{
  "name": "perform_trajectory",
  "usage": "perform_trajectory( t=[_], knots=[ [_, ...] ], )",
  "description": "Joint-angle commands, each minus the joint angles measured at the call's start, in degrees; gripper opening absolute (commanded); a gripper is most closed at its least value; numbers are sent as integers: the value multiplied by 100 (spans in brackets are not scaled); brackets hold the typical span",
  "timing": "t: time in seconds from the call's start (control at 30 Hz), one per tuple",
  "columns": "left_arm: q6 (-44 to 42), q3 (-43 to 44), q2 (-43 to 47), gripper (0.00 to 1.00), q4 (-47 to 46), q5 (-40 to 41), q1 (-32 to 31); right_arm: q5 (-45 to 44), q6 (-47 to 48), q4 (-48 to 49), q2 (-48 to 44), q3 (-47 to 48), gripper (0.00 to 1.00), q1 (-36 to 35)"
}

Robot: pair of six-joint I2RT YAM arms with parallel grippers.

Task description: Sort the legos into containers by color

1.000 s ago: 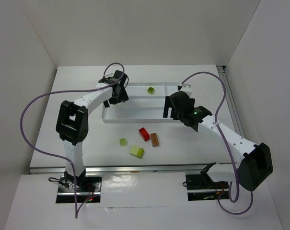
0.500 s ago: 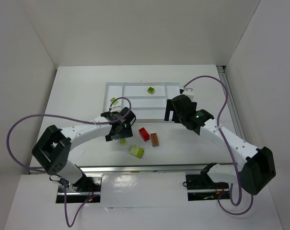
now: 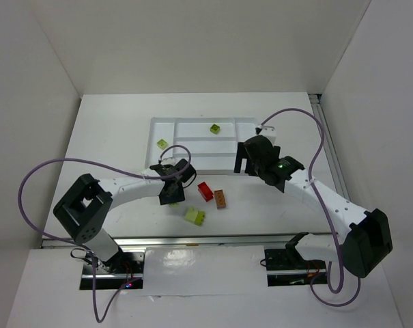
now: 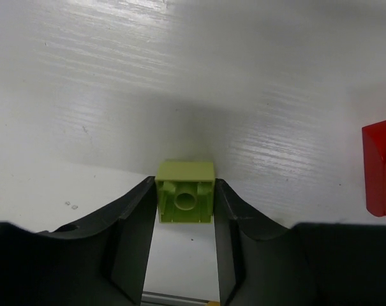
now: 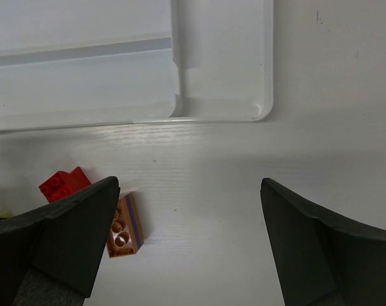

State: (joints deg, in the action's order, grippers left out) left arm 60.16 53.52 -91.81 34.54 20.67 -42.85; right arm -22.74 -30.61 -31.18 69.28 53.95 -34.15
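While the left gripper [image 4: 185,185] sits low at centre frame in the top view, its fingers [image 4: 132,223] are on both sides of a lime brick [image 4: 185,201]. It is closing on it, half-width gap. The brick's hollow face with the round tube points at the wrist camera (lifted off the table [image 3: 124,137] or not: cannot tell).

Red brick [image 3: 205,190] lies just right of that gripper and shows at the right edge of the left wrist view. Brown-orange brick [image 3: 220,199] is just beside the red one, on its lower right. Pale yellow-green brick [image 3: 195,216] is below both, near the table's bottom edge.

Tray [image 3: 192,160] spans upper centre. A second lime brick [image 3: 215,128] is in its upper middle compartment, a third lime brick [image 3: 162,143] in the left compartment.

Right gripper [image 5: 190,185] has its jaws spread wide with nothing between them. It hangs over bare table just below the tray's lower right corner in its wrist view, red and brown-orange bricks at lower left.
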Motion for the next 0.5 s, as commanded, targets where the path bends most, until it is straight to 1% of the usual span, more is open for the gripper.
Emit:
perform_trajectory(
  t=[0.0,0.03,0.1,0.17,0.2,0.23,0.3,0.33,0.37,0.4,0.43,0.47],
  knots=[
    [-22,115,22,50,-27,-28,48,-81,-59,-37,16,54,99,-39],
    [-109,115,101,48,-27,25,49,-81,-59,-37,16,54,99,-39],
    [-250,185,426,36,-27,25,206,-81,-59,-37,16,107,99,-39],
    [-530,413,707,33,113,77,452,-81,-59,-37,-36,107,99,-39],
    [-645,527,839,33,114,78,540,-81,-59,-37,-37,107,99,-39],
    [-759,641,1014,33,114,78,767,-81,-59,-37,-37,107,99,-39],
    [-1067,1054,1016,31,114,78,1032,-11,-59,15,-37,107,99,-39],
    [-1224,1351,946,29,114,78,1320,59,-59,68,-37,107,99,-39],
    [-1287,1502,841,29,114,78,1471,59,-59,68,-37,107,99,-39],
    [-1357,1652,710,28,114,78,1629,138,-59,68,15,54,99,-39],
    [-1428,2027,343,28,114,-9,1927,225,-59,129,16,54,99,-39],
    [-1428,2240,157,28,175,138,2025,279,-59,130,16,54,99,-39]
  ],
)
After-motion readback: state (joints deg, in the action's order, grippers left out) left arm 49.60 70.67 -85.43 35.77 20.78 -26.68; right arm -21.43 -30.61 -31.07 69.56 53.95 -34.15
